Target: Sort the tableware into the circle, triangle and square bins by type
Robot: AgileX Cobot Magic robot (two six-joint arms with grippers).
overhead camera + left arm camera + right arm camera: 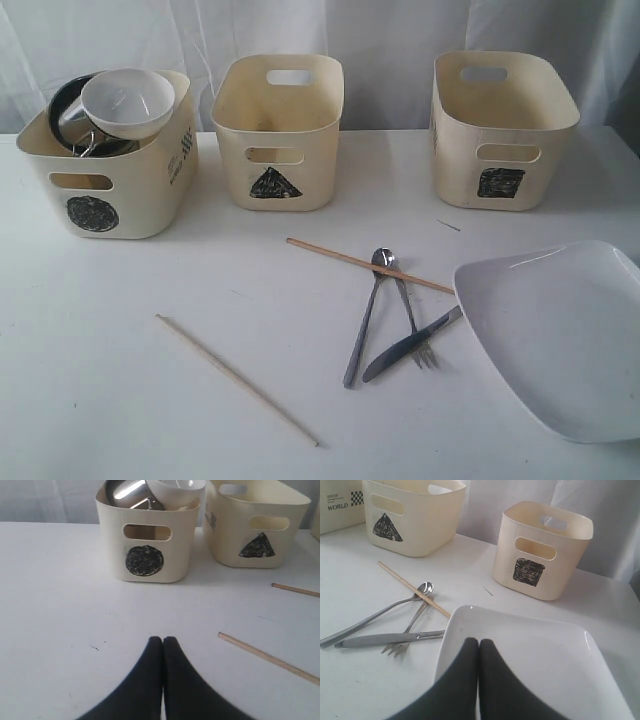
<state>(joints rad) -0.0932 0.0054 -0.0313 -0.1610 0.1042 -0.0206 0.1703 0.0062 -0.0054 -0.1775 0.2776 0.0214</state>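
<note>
White table (100, 400), pale curtain (400, 30) behind

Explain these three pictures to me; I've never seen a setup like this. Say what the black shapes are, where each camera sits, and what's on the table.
This is a two-armed robot sorting tableware. The wide picture comes from a camera off the arms. The other two come from cameras on each wrist, so the black wedges are the left gripper and right gripper, both shut and holding nothing. The table carries three bins: the circle bin already holds a white bowl and steel pieces; the triangle bin and square bin look empty. Loose lie two chopsticks, a spoon, fork, knife and plate.
</note>
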